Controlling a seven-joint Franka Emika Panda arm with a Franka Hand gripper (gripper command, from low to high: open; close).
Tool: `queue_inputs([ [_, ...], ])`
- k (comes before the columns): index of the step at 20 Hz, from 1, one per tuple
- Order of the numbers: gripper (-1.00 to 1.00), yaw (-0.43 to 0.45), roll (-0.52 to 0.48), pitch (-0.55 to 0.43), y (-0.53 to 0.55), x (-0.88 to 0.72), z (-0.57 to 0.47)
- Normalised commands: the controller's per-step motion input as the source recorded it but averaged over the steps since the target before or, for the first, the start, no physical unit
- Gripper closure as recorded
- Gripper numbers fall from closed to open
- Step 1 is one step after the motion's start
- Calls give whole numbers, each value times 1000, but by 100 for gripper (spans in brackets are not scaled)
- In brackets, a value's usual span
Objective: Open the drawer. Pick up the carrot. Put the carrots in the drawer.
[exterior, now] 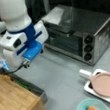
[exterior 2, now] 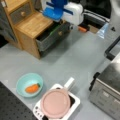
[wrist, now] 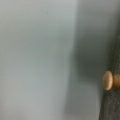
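While the drawer [exterior 2: 51,37] stands partly pulled out of the wood-topped cabinet [exterior 2: 30,25], the gripper [exterior 2: 53,12] is held just above its open end, at about 12 o'clock in a front view; the gripper is open, and nothing is seen held in it. In the wrist view a rounded wooden knob [wrist: 110,80] is seen at 3 o'clock, just beside the dark drawer front, with bare grey desk [wrist: 37,60] filling the rest. The carrot [exterior 2: 32,88], small, bright orange and tapered, lies inside a smooth teal bowl [exterior 2: 22,80] at 8 o'clock, well apart from the drawer. The opening is judged best finished by a straight pull along the drawer's slide, with the knob kept centred, so that the light cabinet is not dragged. A matte pink pan [exterior 2: 55,103] rests on a white stove [exterior 2: 75,101]; a boxy metal toaster oven [exterior: 78,33] is seen at 1 o'clock.
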Motion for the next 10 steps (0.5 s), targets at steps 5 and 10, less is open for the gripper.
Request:
queue_inputs([
  [5,-100,180,-148,147,-226,245,67],
  [10,-100,220,-50,117,-260,229,0],
])
